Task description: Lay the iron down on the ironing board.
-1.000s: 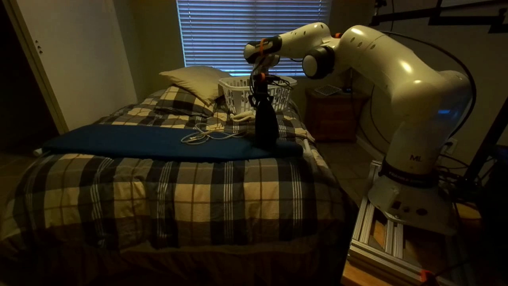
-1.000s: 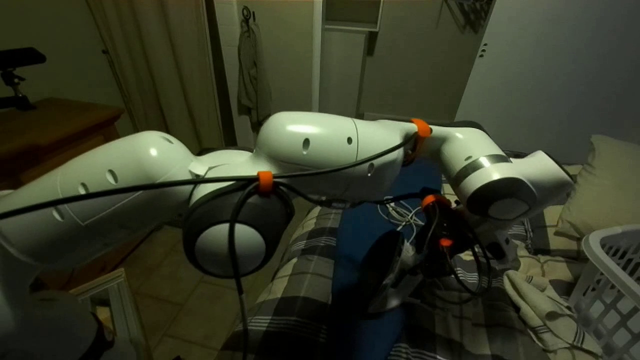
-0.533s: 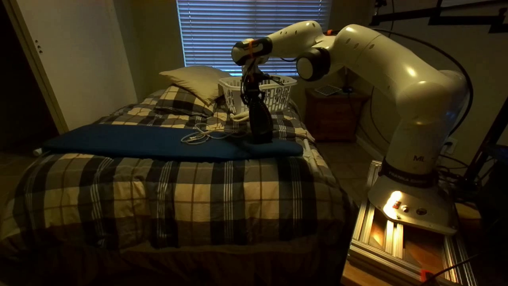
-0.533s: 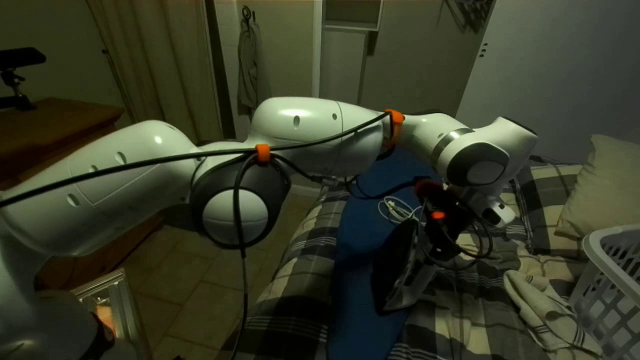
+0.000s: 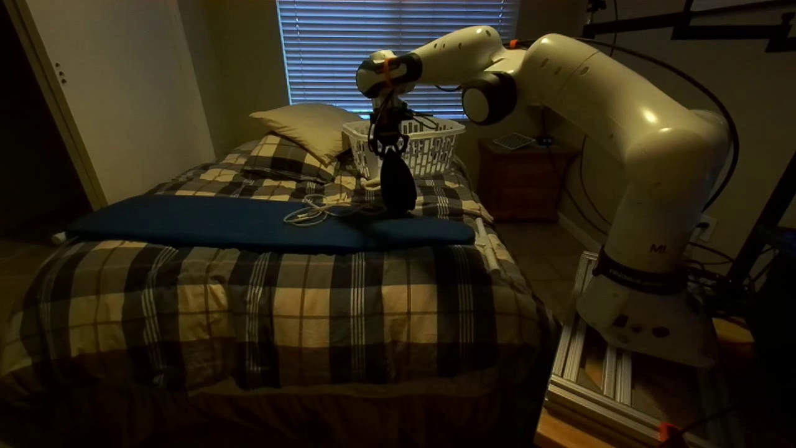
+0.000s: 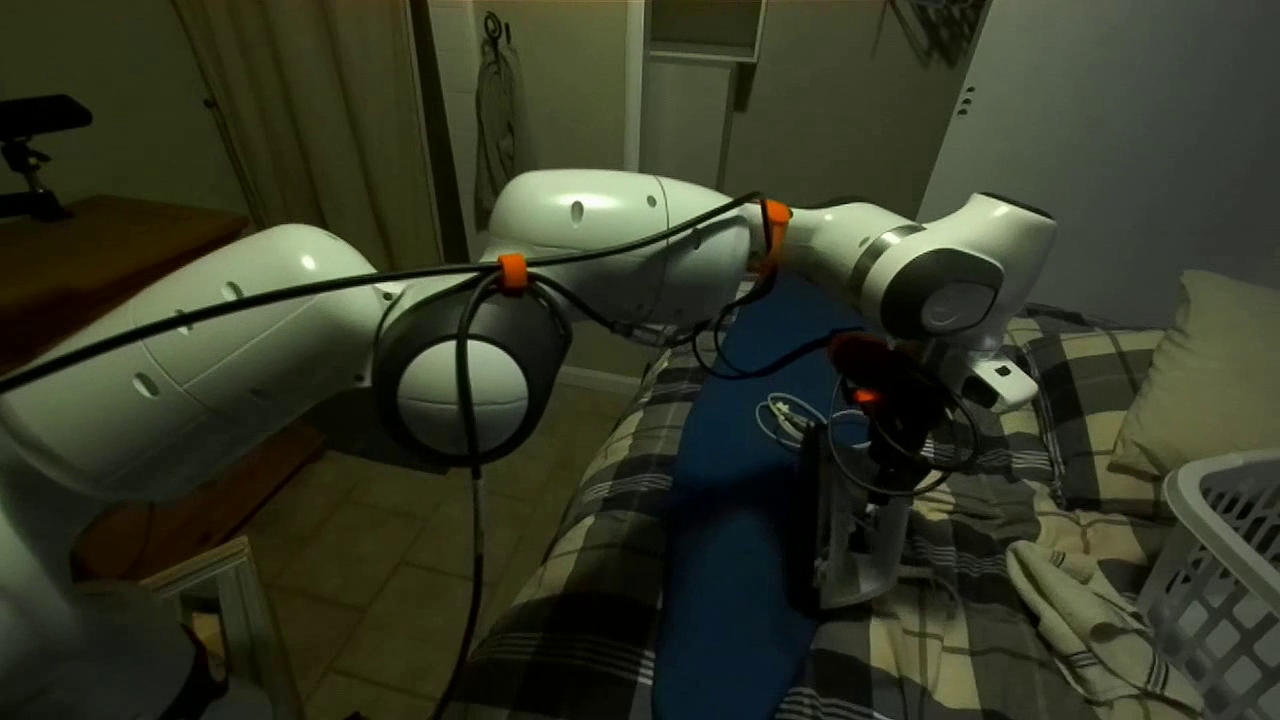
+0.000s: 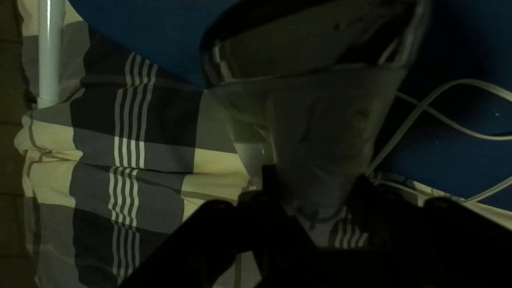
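Note:
My gripper (image 5: pixel 392 149) is shut on the dark iron (image 5: pixel 398 186). The iron hangs below the fingers with its nose up. Its dark soleplate stands near vertical in an exterior view (image 6: pixel 808 530), with the pale body behind it. In the wrist view the iron (image 7: pixel 316 120) sits between the dark fingertips (image 7: pixel 270 178). The iron is over the narrow end of the dark blue ironing board (image 5: pixel 217 218), near its pillow-side edge. I cannot tell whether it touches the board. The pale cord (image 5: pixel 308 214) lies coiled on the board.
The board lies across the plaid bedspread (image 5: pixel 311 298). A white lattice laundry basket (image 6: pixel 1220 560) and a pale cloth (image 6: pixel 1100 620) are on the pillow side. A pillow (image 5: pixel 311 124) lies at the bed's head. A white tube (image 5: pixel 487 249) sticks out past the board's narrow end.
The gripper and iron have moved along the board away from the robot base and toward the pillow side, rising a little. The soleplate has turned from tilted to near vertical. The grip stays.

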